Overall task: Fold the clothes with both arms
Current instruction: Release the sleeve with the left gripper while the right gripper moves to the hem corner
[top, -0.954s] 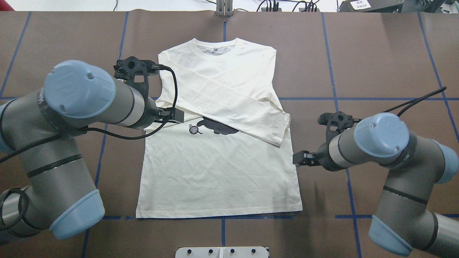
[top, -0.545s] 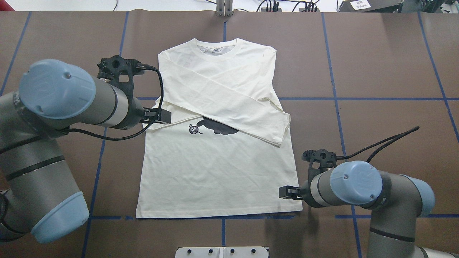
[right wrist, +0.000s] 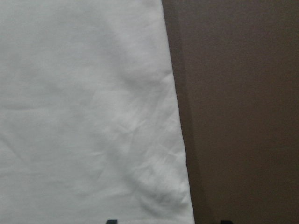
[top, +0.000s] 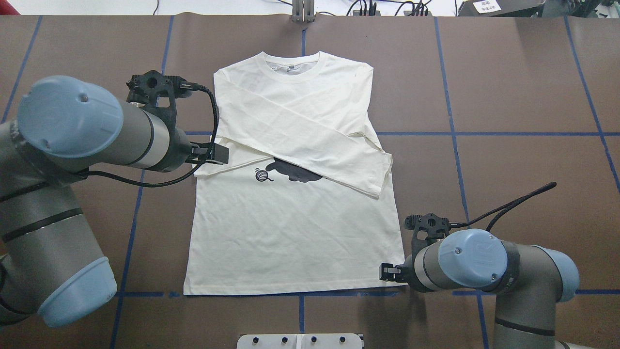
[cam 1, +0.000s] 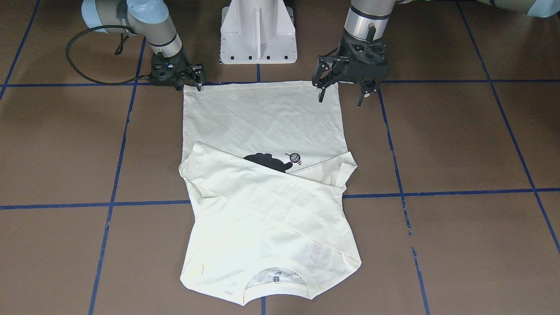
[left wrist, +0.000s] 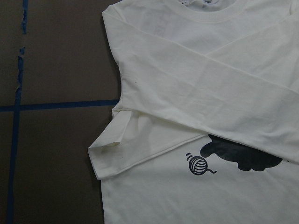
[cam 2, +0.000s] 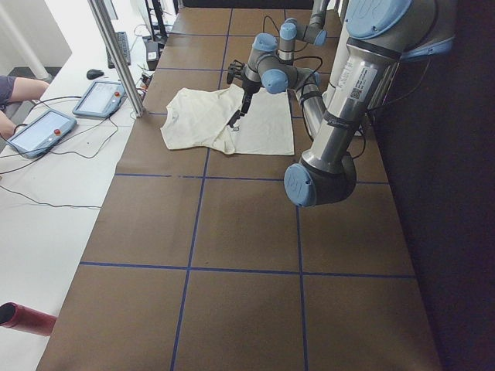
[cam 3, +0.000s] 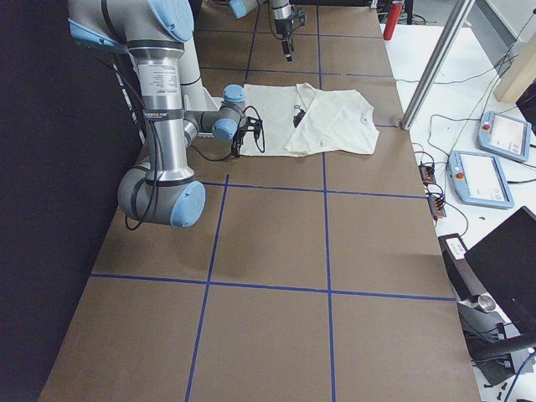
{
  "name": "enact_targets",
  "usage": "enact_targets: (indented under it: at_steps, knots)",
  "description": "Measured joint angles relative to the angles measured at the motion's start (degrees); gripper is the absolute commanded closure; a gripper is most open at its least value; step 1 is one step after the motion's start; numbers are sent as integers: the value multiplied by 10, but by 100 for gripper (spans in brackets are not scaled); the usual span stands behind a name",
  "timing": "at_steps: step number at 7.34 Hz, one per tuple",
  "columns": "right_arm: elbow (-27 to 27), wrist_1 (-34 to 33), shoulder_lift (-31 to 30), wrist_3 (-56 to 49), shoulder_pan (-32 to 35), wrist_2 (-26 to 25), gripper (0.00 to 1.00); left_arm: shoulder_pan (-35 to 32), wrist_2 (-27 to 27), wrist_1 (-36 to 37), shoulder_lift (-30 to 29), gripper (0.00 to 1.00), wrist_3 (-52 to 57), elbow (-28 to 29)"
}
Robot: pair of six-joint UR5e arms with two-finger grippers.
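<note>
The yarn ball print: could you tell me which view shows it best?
Left wrist-mounted view: the yarn ball is large and sharp. Overhead and front-facing views show it small; side views barely; right wrist view shows only the plain shirt.

Plainly a robotics lab rather than a home or shop. Told first by two grey tubular metal arms with light-blue joint caps (top: 72, 121) flanking a white pedestal base (cam 1: 258, 35), above a brown paper-covered worktop (top: 523, 72) ruled into large squares with blue tape lines (top: 484, 133). Backed up by grey touchscreen control pendants with red stop buttons (cam 3: 501, 134) lying on a white side bench (cam 2: 46, 193), loose black cables (top: 369, 7) along the far edge, and a bare aluminium frame post (cam 2: 116, 54).
</note>
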Motion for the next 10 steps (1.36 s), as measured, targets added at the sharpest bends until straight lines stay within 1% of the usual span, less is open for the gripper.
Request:
enact_targets:
  at_steps: [1,3,4,8,9,10]
  knots:
    - [-4,0,0,-1,2,0,53,0,0,0,0,0,0,0]
    - [-8,-1,1,-3,6,-1,96,0,0,0,1,0,0,0]
    - [-10,-1,1,-3,6,-1,100,0,0,0,1,0,0,0]
    - [-4,-1,4,-1,7,-2,100,-1,0,0,3,0,-1,3]
    - [1,1,3,0,10,-1,100,-1,-4,0,7,0,-5,4]
    - [11,3,2,0,15,-1,100,0,-21,-3,24,0,-28,1]
